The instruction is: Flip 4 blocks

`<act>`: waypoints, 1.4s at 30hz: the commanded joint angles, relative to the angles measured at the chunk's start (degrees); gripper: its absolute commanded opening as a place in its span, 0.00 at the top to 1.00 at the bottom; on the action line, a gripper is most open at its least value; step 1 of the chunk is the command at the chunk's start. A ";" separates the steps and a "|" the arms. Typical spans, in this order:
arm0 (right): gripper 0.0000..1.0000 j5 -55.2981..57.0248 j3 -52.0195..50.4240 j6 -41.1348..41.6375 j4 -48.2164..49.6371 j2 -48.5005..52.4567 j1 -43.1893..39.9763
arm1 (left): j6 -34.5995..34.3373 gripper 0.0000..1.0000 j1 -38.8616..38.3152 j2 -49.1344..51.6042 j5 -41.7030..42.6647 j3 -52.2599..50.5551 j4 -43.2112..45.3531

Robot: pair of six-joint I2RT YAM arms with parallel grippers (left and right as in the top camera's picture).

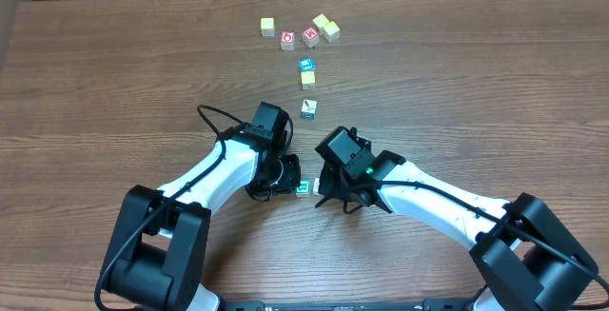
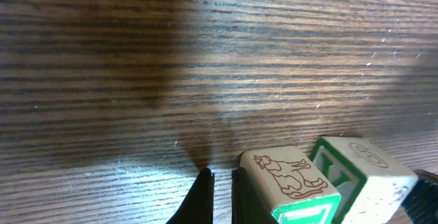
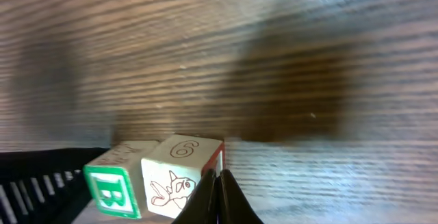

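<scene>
Two blocks sit side by side on the table between my grippers. The green-faced block (image 1: 303, 188) (image 2: 291, 183) (image 3: 109, 181) has a letter B on top and a drawn animal on its back side. The white block (image 1: 316, 186) (image 2: 356, 172) (image 3: 179, 172) carries a 6 and a fish drawing. My left gripper (image 1: 290, 172) (image 2: 220, 186) is shut and empty, its outer finger against the green-faced block. On the other side, my right gripper (image 1: 327, 184) (image 3: 220, 186) is shut and empty, resting against the white block. A white block with a teal mark (image 1: 309, 108) and a yellow block (image 1: 307, 79) lie farther back.
A blue-faced cube (image 1: 306, 65) lies behind the yellow one. At the back stand two red-faced cubes (image 1: 287, 40) (image 1: 310, 36), two cream cubes (image 1: 322, 22) (image 1: 330, 31) and a pale yellow cube (image 1: 267, 27). Both arms reach in from the front edge.
</scene>
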 commanded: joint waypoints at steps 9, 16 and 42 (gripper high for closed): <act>0.96 2.93 -0.28 -2.99 0.66 0.20 -0.04 | 0.44 0.96 -0.44 0.92 0.55 1.20 1.90; 0.96 2.89 -0.28 -2.93 0.70 0.20 -0.04 | -0.92 0.96 -0.44 0.92 2.16 1.18 2.01; 0.96 1.70 -0.11 -6.80 0.00 0.17 -0.37 | -5.62 0.96 -0.48 0.92 1.46 1.18 0.94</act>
